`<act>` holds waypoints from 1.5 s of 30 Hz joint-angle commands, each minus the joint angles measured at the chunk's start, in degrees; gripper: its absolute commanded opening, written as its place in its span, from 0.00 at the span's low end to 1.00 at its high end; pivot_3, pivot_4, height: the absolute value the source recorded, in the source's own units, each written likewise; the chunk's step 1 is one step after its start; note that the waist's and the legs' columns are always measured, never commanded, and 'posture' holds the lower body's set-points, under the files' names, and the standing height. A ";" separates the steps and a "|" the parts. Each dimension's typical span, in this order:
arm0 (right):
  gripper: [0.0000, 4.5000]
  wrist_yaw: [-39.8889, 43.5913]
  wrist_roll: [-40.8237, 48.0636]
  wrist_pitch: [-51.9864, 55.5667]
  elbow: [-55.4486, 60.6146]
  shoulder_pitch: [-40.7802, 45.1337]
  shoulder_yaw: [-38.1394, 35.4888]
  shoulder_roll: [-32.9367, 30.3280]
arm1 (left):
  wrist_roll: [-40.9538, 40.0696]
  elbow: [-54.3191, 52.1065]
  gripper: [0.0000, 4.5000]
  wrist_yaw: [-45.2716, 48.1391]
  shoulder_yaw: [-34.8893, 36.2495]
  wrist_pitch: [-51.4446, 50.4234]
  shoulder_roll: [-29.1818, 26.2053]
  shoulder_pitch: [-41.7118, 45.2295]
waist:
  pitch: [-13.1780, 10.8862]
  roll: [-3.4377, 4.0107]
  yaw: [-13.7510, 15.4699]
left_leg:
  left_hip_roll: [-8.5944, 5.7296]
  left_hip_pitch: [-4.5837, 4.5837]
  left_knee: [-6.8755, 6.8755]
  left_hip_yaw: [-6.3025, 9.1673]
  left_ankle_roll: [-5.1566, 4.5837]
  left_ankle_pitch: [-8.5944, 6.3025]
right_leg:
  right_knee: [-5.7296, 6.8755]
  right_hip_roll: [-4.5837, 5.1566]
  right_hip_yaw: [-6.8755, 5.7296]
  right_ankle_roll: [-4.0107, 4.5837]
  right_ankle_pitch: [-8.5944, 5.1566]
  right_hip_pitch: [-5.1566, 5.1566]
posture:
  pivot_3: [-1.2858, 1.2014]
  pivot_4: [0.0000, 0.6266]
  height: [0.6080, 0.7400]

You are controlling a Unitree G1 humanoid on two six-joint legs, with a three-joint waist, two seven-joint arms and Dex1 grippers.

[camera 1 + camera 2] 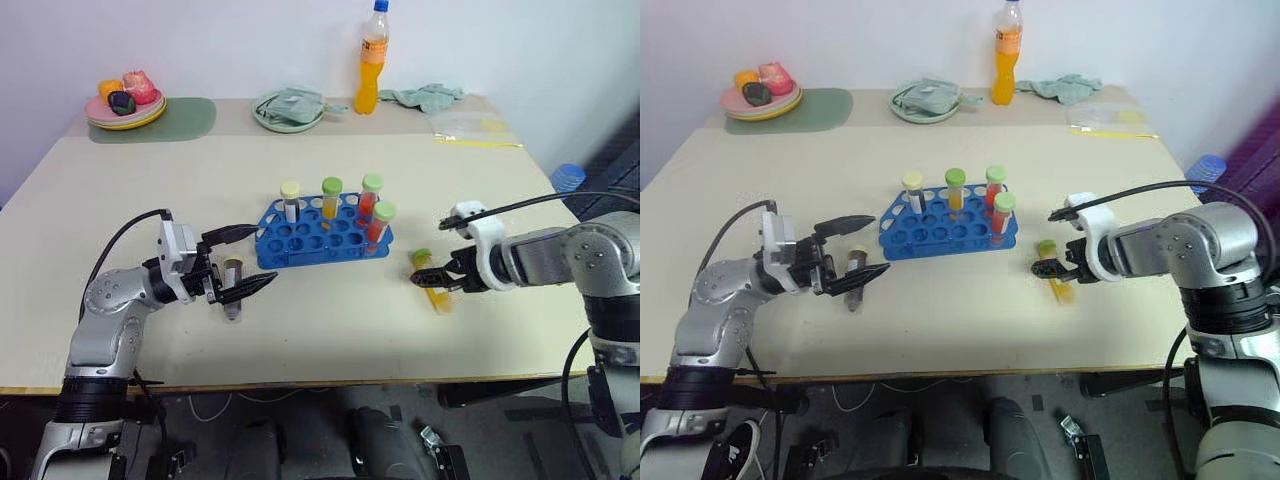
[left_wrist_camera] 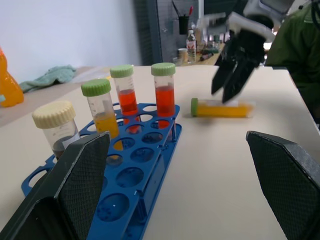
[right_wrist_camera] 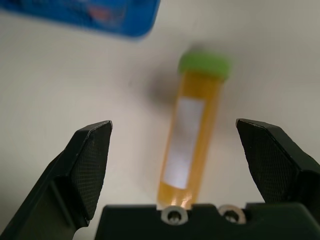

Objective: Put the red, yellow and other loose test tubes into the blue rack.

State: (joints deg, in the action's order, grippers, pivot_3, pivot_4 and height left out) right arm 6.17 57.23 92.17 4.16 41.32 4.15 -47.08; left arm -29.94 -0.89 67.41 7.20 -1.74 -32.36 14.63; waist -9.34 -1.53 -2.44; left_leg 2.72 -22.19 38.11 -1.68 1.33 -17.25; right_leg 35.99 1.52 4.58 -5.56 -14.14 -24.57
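**Clearance Around the Rack**

The blue rack (image 1: 322,236) carries four upright tubes (image 1: 371,200) along its far and right-hand holes; the near holes stand free. Bare surface (image 1: 330,320) lies between the left pincers. A yellow tube (image 1: 432,282) lies flat right of the rack, a cream-capped tube (image 1: 232,288) left of it.

On the table (image 1: 330,310) the blue rack (image 1: 322,234) holds four capped tubes upright, while the left gripper (image 1: 245,262) spreads wide over a lying tube (image 1: 232,287) and the right gripper (image 1: 432,272) points down at a green-capped yellow tube (image 1: 431,281).
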 commanded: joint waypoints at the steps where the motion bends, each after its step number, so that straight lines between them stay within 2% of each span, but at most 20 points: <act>1: 0.97 -4.24 2.05 0.33 -0.17 2.80 1.98 -0.52 | -0.10 -2.44 1.00 -0.57 0.57 1.19 0.02 -1.39 | 0.00 0.00 -0.05 | 0.00 0.00 0.00 0.01 0.00 0.00 | 0.00 0.00 0.00 0.00 0.00 0.00 | 0.52 0.24 1.00; 10: 0.97 -13.24 2.27 0.33 -7.98 5.89 2.80 3.67 | -0.14 -6.07 1.00 -2.98 0.78 1.16 0.30 -4.90 | 0.01 -0.01 -0.01 | 0.03 0.01 0.01 0.04 0.00 0.00 | 0.02 -0.03 -0.03 0.15 -0.08 0.00 | 0.52 0.24 1.00; 22: 0.97 -26.00 9.83 0.33 -13.64 5.69 0.16 6.57 | -0.29 -6.60 1.00 -3.62 0.95 1.27 0.17 -5.47 | 0.02 -0.03 -0.09 | 0.02 0.00 0.01 0.04 0.00 0.00 | 0.01 -0.04 -0.03 0.15 -0.08 0.00 | 0.52 0.24 1.00; 26: 0.61 -28.49 11.14 0.33 -14.14 4.83 -0.76 6.97 | -0.19 -6.56 1.00 -3.66 0.80 1.35 0.13 -5.38 | 0.03 -0.03 -0.09 | 0.02 0.00 0.01 0.05 0.00 0.00 | 0.00 -0.04 -0.03 0.15 -0.08 0.00 | 0.52 0.24 1.00; 29: 0.27 -29.99 12.33 0.33 -14.01 4.71 -1.54 7.45 | -0.26 -6.67 1.00 -3.63 0.78 1.27 0.04 -5.47 | 0.03 -0.03 -0.12 | 0.03 0.00 0.01 0.05 -0.01 0.00 | 0.00 -0.04 -0.03 0.14 -0.08 0.00 | 0.52 0.24 1.00; 30: 0.18 -30.51 13.04 0.33 -13.70 4.46 -1.73 7.48 | -0.22 -6.58 1.00 -3.63 0.75 1.28 0.03 -5.39 | 0.03 -0.03 -0.14 | 0.03 0.00 0.01 0.05 -0.01 0.00 | 0.01 -0.04 -0.03 0.14 -0.08 0.00 | 0.52 0.24 1.00; 33: 0.17 -31.46 17.85 0.33 -11.85 2.72 -4.34 8.23 | -0.34 -6.51 1.00 -3.55 0.91 1.16 -0.10 -5.37 | 0.03 -0.03 -0.10 | 0.04 0.00 0.01 0.06 -0.01 0.00 | 0.01 -0.06 -0.04 0.14 -0.08 0.00 | 0.52 0.24 1.00; 36: 0.17 -25.12 25.98 0.33 0.08 -1.85 -4.70 7.05 | -0.51 -6.36 1.00 -3.26 1.26 1.20 -0.42 -5.55 | 0.02 -0.03 -0.09 | 0.05 -0.02 0.00 0.08 -0.01 0.00 | 0.01 -0.06 -0.06 0.04 -0.02 0.00 | 0.52 0.24 1.00; 37: 0.17 -19.56 24.21 -2.01 9.51 -3.87 -3.64 5.61 | -0.54 -6.12 1.00 -3.13 1.39 1.21 -0.58 -5.48 | 0.02 -0.03 -0.11 | 0.06 -0.03 -0.01 0.11 -0.03 -0.01 | 0.00 -0.07 -0.08 0.01 -0.01 0.00 | 0.52 0.24 1.00; 39: 0.17 -10.92 18.90 -8.59 21.51 -7.51 -2.76 3.88 | -0.65 -5.64 1.00 -2.84 1.64 1.26 -0.88 -5.27 | -0.02 0.06 -0.08 | 0.09 -0.08 -0.02 0.19 -0.07 -0.03 | -0.01 -0.07 -0.15 -0.02 0.00 -0.03 | 0.52 0.24 1.00; 41: 0.17 0.80 6.00 -25.51 30.51 -13.21 -1.67 1.58 | -0.68 -4.96 1.00 -2.67 2.02 1.32 -1.24 -4.65 | 0.00 0.03 0.00 | 0.11 -0.09 -0.02 0.25 -0.08 -0.04 | -0.01 -0.07 -0.22 -0.04 0.00 -0.03 | 0.52 0.24 1.00; 43: 0.17 5.53 0.41 -35.60 31.96 -17.89 -3.24 4.45 | -0.82 -4.32 1.00 -2.51 2.42 1.42 -1.52 -4.05 | 0.10 -0.13 -0.01 | 0.10 -0.06 0.00 0.30 -0.08 -0.04 | -0.09 -0.08 -0.33 -0.02 -0.04 0.06 | 0.52 0.24 1.00; 45: 0.17 8.53 -8.32 -49.24 30.22 -20.98 -2.05 10.24 | -0.89 -3.62 1.00 -2.49 2.83 1.47 -1.78 -3.57 | 0.15 -0.21 -0.03 | 0.09 -0.04 0.02 0.26 -0.07 -0.04 | -0.12 -0.06 -0.30 0.13 -0.12 0.09 | 0.52 0.24 1.00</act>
State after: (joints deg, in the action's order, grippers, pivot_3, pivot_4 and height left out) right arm 11.79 55.58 53.77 34.01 20.77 2.76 -39.16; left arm -29.67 -4.32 64.78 8.52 -0.90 -33.67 9.96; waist -9.19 -1.75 -2.47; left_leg 2.81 -22.21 38.15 -1.42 1.25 -17.29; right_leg 35.87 1.44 4.27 -5.43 -14.25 -24.45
